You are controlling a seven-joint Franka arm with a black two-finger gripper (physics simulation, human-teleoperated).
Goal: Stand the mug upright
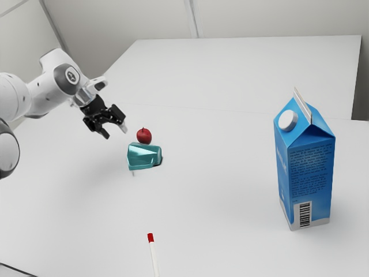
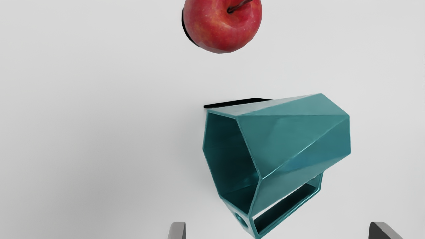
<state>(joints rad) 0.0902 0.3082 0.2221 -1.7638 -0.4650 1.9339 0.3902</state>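
Here, a smooth, matte white table carries everything. A white arm with rounded joints enters from the exterior view's left; its black end effector is open and empty, fingers wide apart, above the table near the mug. Toward the exterior view's right stands a blue, gable-topped carton with a round white cap and printed text. The teal mug lies on its side beside the apple, so setting it upright is still left to do. It is glossy and faceted, with an angular mouth and a squared handle. The apple is round, red and speckled, with a dark stem. Smallest, a slim white stick has a red tip.
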